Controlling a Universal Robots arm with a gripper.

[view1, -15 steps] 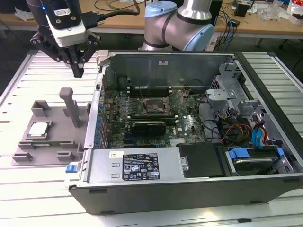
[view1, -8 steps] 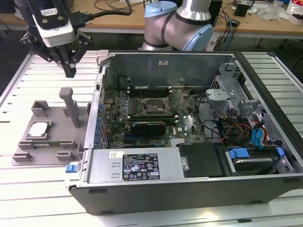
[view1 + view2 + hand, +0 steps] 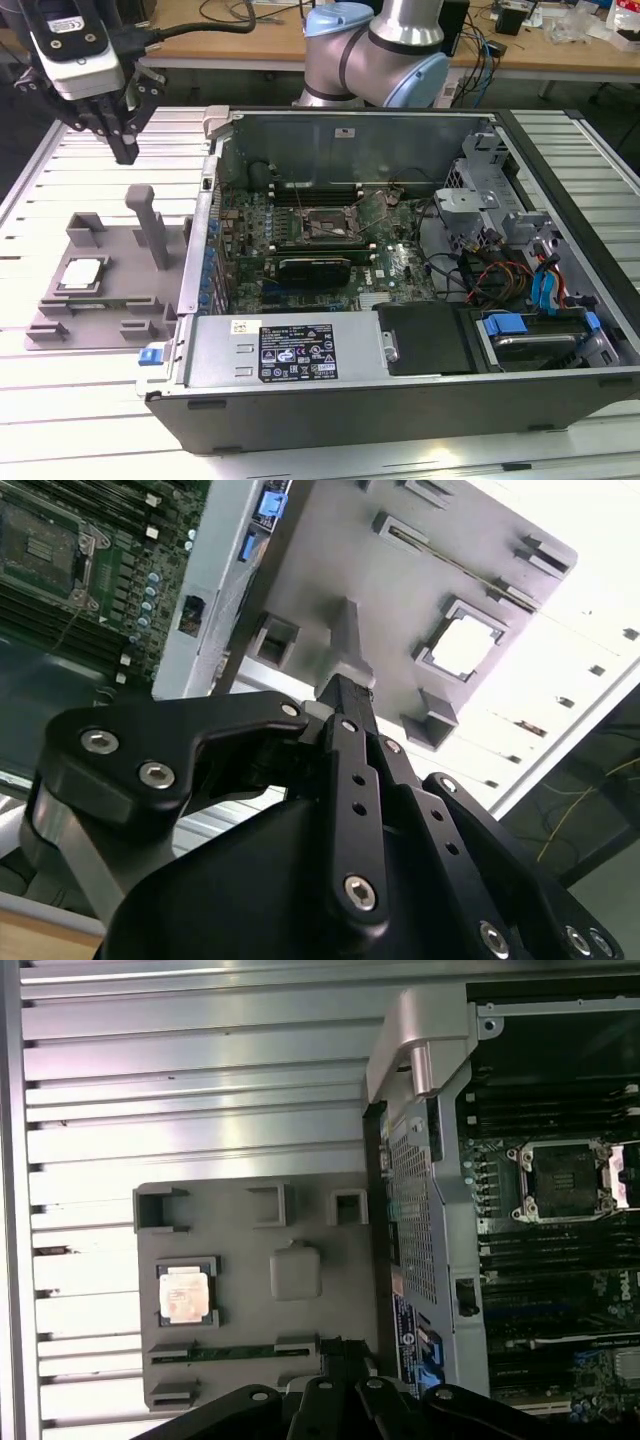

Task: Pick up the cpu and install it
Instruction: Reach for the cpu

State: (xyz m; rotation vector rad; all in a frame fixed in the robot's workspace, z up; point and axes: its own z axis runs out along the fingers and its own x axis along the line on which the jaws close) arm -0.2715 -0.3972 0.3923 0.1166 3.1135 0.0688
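Hanging above the far-left part of the slatted table (image 3: pixel 70 400) in the exterior view, the gripper (image 3: pixel 124 150) points down with its fingers clenched together on nothing. It is well apart from the cpu (image 3: pixel 82 272), which lies nearer, in a square pocket of the grey tray (image 3: pixel 110 312) on the exterior view's left, just beside the open computer case (image 3: pixel 400 395).

The first wrist view looks straight down on the tray (image 3: pixel 235 1250). There the cpu (image 3: pixel 185 1293) lies flat with its pale metal top up and its edges square to the pocket. It looks nearly square, so no long axis can be told. The same view shows the motherboard's socket (image 3: pixel 560 1175) inside the case, far to the right of the cpu.

The second wrist view shows the black fingertips (image 3: pixel 345 692) meeting over the tray's upright post (image 3: pixel 346 640), with the cpu (image 3: pixel 465 645) beyond. In the exterior view that post (image 3: pixel 150 228) stands right of the cpu, and the socket (image 3: pixel 330 226) sits mid-board.
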